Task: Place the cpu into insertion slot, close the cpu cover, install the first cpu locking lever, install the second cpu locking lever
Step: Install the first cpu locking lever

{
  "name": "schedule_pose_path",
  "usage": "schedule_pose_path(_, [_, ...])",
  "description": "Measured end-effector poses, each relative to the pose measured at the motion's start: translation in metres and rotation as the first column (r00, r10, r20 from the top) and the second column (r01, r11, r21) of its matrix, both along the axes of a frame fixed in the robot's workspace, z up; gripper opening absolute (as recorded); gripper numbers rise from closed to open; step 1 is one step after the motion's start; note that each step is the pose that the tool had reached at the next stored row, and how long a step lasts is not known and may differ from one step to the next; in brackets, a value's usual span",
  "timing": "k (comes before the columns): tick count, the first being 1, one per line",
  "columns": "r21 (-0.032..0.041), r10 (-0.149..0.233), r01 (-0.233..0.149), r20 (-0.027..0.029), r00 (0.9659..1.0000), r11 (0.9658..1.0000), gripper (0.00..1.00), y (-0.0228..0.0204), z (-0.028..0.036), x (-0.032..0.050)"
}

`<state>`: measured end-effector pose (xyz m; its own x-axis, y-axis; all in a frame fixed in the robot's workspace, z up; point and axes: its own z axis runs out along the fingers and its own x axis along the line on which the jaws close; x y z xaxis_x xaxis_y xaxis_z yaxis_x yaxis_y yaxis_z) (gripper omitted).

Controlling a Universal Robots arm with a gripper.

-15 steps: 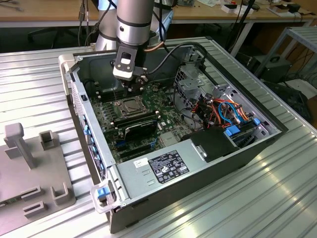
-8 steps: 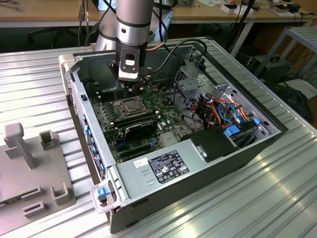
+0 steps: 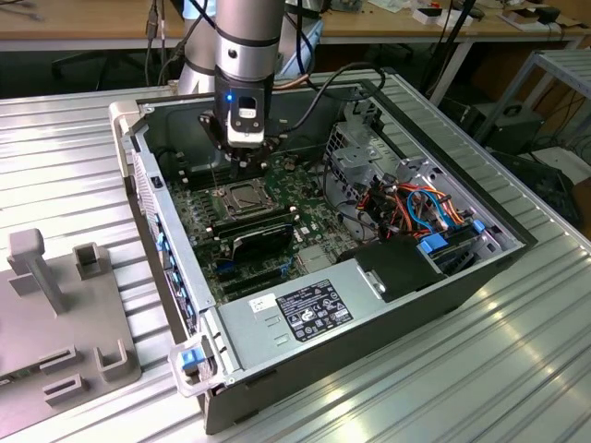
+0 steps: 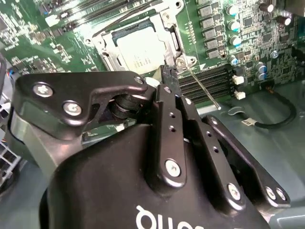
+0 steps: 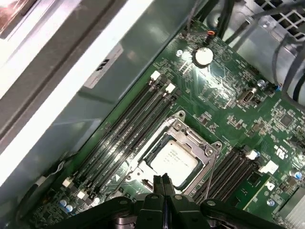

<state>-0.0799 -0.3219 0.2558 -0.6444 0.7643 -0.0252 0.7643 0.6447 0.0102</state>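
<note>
The cpu [image 5: 174,160] lies flat in the insertion slot [image 4: 113,37] on the green motherboard, its pale metal top showing. The silver cpu cover [image 5: 191,138] lies down around it as a frame. My gripper [image 5: 162,181] hovers just off one edge of the socket, fingers pressed together with nothing between them. Its tips [image 4: 167,75] sit by the socket's corner screw. A thin metal locking lever [image 4: 202,89] sticks out from that corner over the memory slots. In the exterior view my gripper [image 3: 242,168] hangs just behind the cpu [image 3: 245,196].
The board sits inside an open computer case [image 3: 138,175] with high walls. Long black memory slots [image 5: 124,133] flank the socket. A drive cage with coloured cables [image 3: 416,208] and the power supply [image 3: 314,309] fill the exterior view's right. A grey fixture [image 3: 65,305] stands outside the case.
</note>
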Motion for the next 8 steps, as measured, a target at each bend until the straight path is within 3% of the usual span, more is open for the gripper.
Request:
schedule_pose_path(2, [-0.0001,0.074,-0.074,-0.0001,0.9973,0.9973,0.11,0.0002,-0.0003,0.0])
schedule_pose_path(5, [0.0,0.177,-0.177,-0.0001,0.9842,0.9842,0.11,0.0002,-0.0016,-0.0003])
schedule_pose_path(6, [0.0001,0.189,-0.189,-0.0002,0.9821,0.9821,0.11,0.0002,-0.002,-0.0029])
schedule_pose_path(8, [0.0001,0.195,-0.195,-0.0003,0.9808,0.9808,0.11,0.0003,-0.0022,-0.0077])
